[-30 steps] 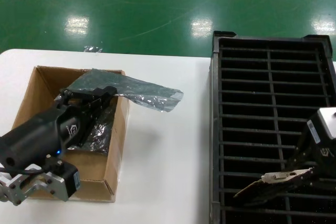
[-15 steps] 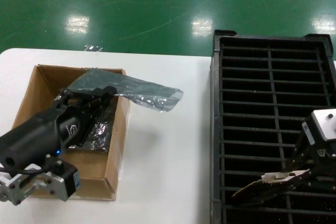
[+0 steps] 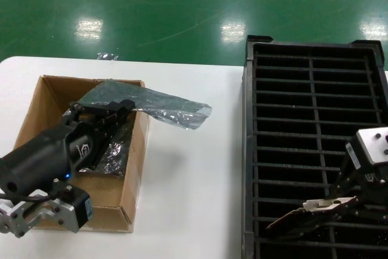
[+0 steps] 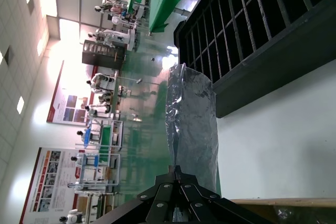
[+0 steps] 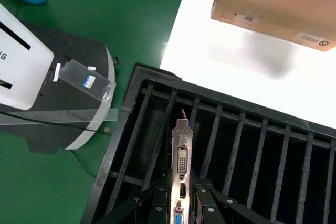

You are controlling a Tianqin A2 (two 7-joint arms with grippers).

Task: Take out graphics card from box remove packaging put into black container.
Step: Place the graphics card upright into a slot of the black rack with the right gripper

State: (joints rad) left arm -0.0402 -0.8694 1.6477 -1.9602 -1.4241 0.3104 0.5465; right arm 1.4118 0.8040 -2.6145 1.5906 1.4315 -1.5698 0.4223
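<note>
My right gripper (image 3: pixel 350 203) is shut on the graphics card (image 3: pixel 303 215), a dark board with a silver bracket, and holds it tilted low over the near slots of the black container (image 3: pixel 248 150). In the right wrist view the bracket (image 5: pixel 181 156) with white and blue ports stands between the fingers of my gripper (image 5: pixel 181 200), above the slots (image 5: pixel 157 124). My left gripper (image 3: pixel 118 110) is shut on the packaging (image 3: pixel 176 108), a grey shiny bag that hangs out over the right wall of the box (image 3: pixel 136 168). The left wrist view shows the bag (image 4: pixel 191 114) pinched at the fingertips of my gripper (image 4: pixel 176 170).
Darker shiny bags (image 3: pixel 115 150) lie inside the box. White table (image 3: pixel 194 186) lies between the box and the container. Green floor lies beyond the table. In the right wrist view a black and white machine base (image 5: pixel 47 93) stands on the floor beside the container.
My right gripper has sunk a little with the card toward the container's near slots. The left gripper and the bag have not moved.
</note>
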